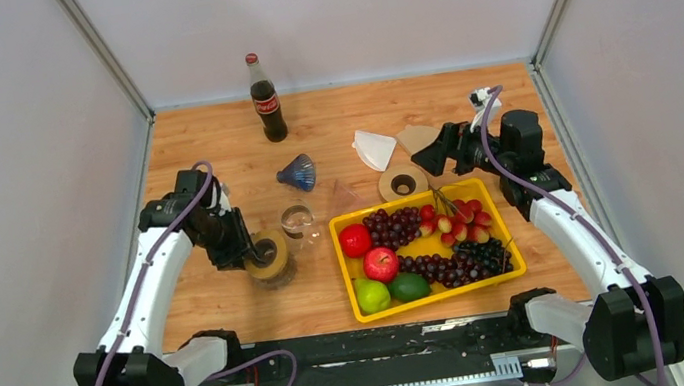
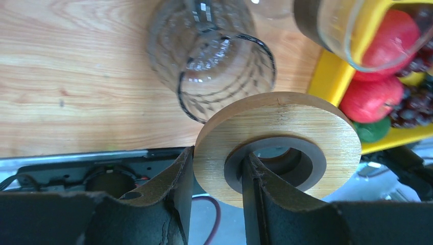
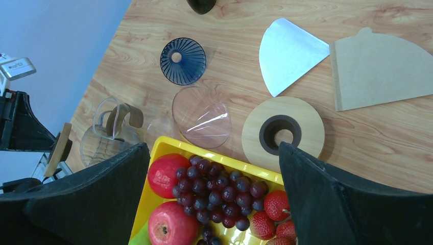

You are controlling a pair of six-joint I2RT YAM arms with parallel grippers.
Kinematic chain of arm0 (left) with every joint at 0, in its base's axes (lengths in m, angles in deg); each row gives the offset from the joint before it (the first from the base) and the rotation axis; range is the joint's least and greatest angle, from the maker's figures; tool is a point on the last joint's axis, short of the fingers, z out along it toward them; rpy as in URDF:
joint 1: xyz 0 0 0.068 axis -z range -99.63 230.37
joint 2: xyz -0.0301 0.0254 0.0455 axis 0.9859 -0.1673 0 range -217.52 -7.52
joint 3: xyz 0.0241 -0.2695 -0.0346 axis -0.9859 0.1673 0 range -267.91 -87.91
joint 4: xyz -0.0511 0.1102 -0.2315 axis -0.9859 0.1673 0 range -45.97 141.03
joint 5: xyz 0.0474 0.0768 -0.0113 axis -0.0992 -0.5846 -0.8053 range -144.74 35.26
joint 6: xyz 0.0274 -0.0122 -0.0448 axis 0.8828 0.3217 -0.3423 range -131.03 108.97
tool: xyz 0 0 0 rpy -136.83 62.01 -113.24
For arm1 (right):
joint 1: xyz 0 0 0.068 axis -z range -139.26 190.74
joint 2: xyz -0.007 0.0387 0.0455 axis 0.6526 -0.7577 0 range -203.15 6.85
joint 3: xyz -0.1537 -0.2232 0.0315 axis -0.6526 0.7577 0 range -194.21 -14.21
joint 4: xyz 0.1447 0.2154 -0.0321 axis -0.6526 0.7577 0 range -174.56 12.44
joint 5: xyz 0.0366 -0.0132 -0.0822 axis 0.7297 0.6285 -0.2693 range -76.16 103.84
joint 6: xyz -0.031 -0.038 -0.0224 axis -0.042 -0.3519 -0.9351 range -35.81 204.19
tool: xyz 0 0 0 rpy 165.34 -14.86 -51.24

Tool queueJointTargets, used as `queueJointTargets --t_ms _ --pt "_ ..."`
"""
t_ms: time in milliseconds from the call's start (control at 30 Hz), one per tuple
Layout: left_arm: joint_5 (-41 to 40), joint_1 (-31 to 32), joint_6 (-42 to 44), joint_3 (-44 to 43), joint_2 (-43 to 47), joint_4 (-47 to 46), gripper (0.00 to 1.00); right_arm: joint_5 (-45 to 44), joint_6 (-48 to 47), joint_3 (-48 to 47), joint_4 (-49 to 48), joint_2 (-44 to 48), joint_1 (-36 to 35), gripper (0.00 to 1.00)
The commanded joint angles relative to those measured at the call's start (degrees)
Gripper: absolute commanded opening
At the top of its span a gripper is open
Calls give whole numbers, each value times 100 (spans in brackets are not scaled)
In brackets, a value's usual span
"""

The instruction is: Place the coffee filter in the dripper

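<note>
The left pincer [image 2: 217, 158] is pinching a round wooden ring [image 2: 286, 120], the right pincer [image 3: 212, 153] is hanging spread, and the white paper coffee filter [image 3: 288, 53] is lying on the surface [image 3: 245, 20], not yet in the blue ribbed dripper [image 3: 183, 61].

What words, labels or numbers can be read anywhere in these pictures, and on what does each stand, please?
"Coca-Cola": white script on the bottle's red label, barely legible.
White tag at the right wrist view's left edge: print too blurred to read.
Nothing else bears text.
</note>
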Motion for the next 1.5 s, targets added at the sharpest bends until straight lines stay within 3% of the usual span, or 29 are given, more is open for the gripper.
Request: queueJointTargets --t_ms 0,533,733,1000,1367,1467 --pt "-739 9 -56 71 -170 -34 1 -171 -85 -14 34 -16 -27 100" --pt "-1021 14 -175 581 -436 -826 2 -318 -115 -12 91 -71 -27 100" --pt "-912 13 -122 694 -448 -922 7 -313 -121 1 100 -127 -31 100" --pt "-840 13 -73 702 -324 -902 32 -342 -110 3 100 -203 -32 100" --pt "-422 8 56 704 -222 -856 43 -368 -120 3 109 -217 -34 100" --pt "-475 11 73 661 -191 -791 53 -385 -123 11 108 -217 -32 100"
